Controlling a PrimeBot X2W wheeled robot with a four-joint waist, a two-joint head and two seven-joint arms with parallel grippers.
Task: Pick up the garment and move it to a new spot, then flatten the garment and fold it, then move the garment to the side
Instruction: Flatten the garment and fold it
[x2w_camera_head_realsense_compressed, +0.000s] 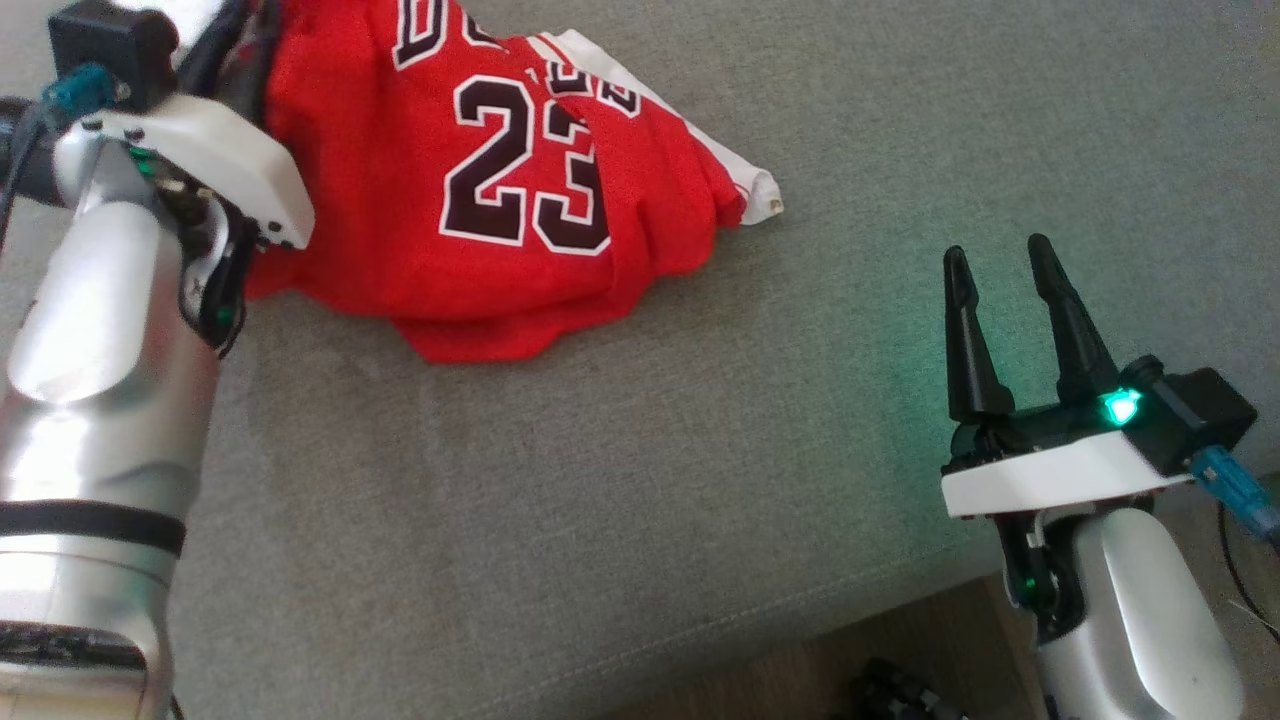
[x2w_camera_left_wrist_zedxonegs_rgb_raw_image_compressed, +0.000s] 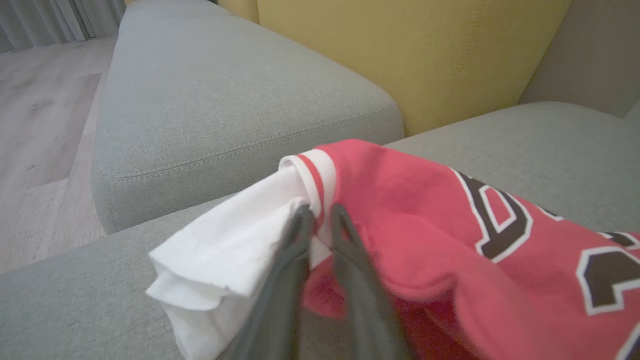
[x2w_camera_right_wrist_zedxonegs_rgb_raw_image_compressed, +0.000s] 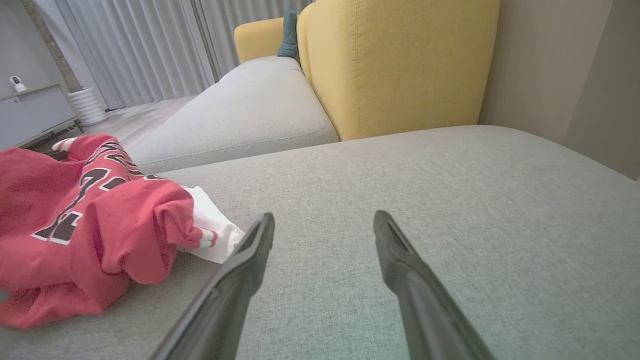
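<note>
From the head camera, the garment (x2w_camera_head_realsense_compressed: 500, 200) (a red number 23 jersey) lies bunched on the grey sofa cushion (x2w_camera_head_realsense_compressed: 600, 480), with the left arm (x2w_camera_head_realsense_compressed: 110, 330) reaching to its edge. The right gripper (x2w_camera_head_realsense_compressed: 998, 248) stands well apart, fingers spread, holding nothing. Left wrist view: the left gripper (x2w_camera_left_wrist_zedxonegs_rgb_raw_image_compressed: 320, 216) is nearly closed, pinching the garment's white-and-red trim. Right wrist view: spread fingers over the cushion, the garment heaped at that view's left.
</note>
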